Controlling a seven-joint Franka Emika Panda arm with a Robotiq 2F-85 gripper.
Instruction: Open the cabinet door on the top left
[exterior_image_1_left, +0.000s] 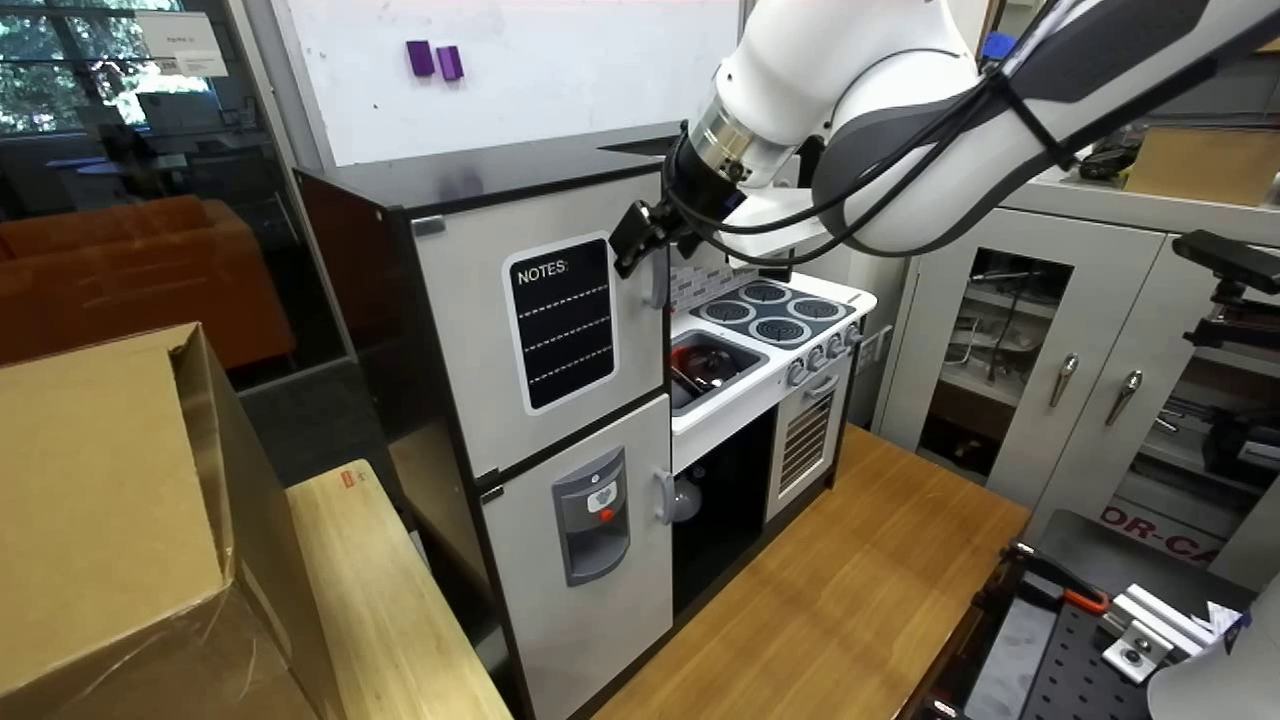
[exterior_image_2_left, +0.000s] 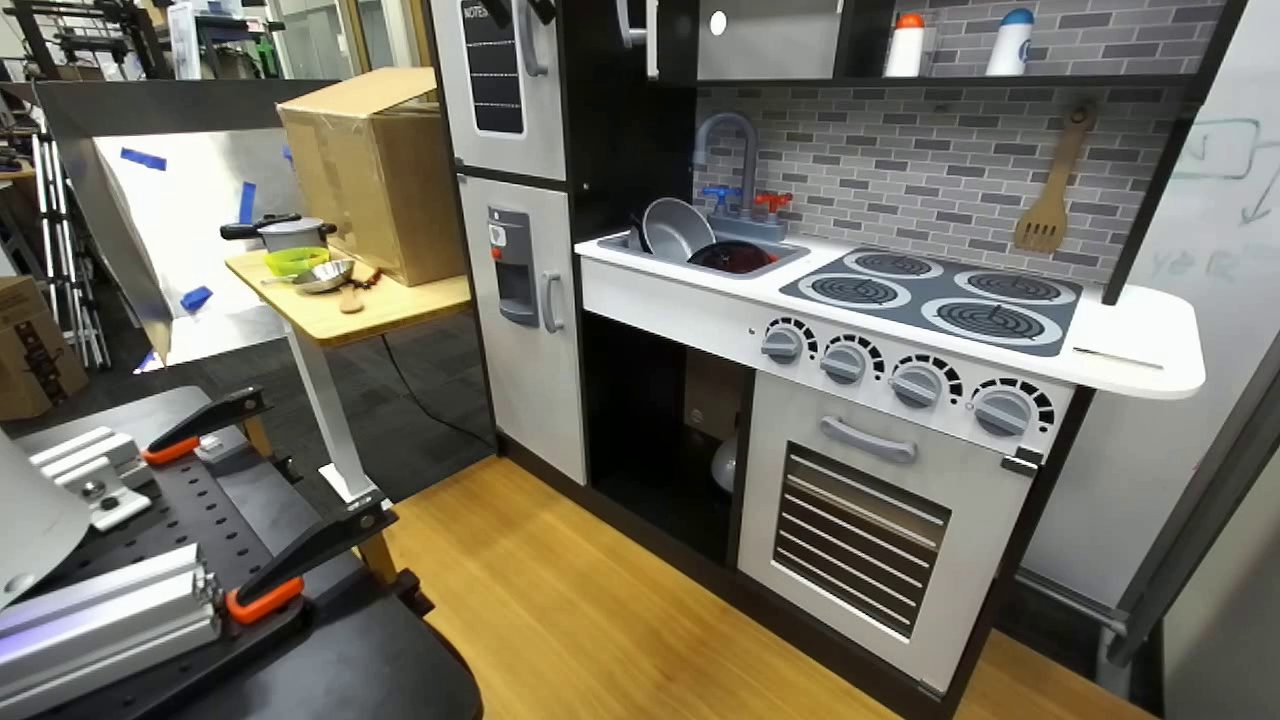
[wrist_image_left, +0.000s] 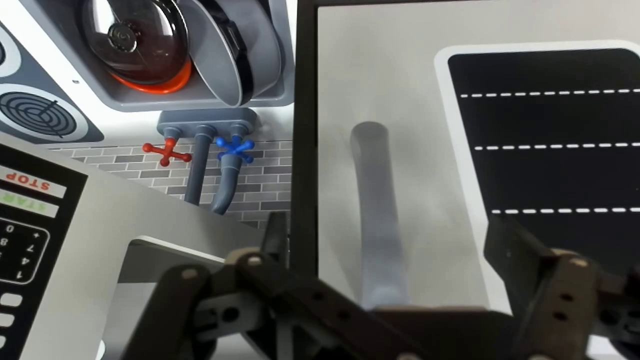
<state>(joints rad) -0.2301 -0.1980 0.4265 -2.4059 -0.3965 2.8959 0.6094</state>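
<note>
The cabinet door (exterior_image_1_left: 562, 330) is white with a black lined NOTES panel and is closed at the top of the toy fridge. It also shows at the top of an exterior view (exterior_image_2_left: 505, 100) and in the wrist view (wrist_image_left: 420, 95). Its vertical grey handle (wrist_image_left: 377, 200) runs between my gripper's fingers in the wrist view. My gripper (wrist_image_left: 390, 245) is open, one finger by the door's handle-side edge, the other in front of the black panel. In an exterior view my gripper (exterior_image_1_left: 652, 238) is at the handle's upper part. Contact with the handle cannot be told.
Below is a white door with a grey water dispenser (exterior_image_1_left: 575, 640). Beside the fridge are a sink (exterior_image_2_left: 790, 255) with pans, a tap (exterior_image_2_left: 745, 160) and a stove top (exterior_image_2_left: 935, 295). A microwave panel (wrist_image_left: 120, 210) is near the gripper. A cardboard box (exterior_image_2_left: 370, 180) stands on a wooden table.
</note>
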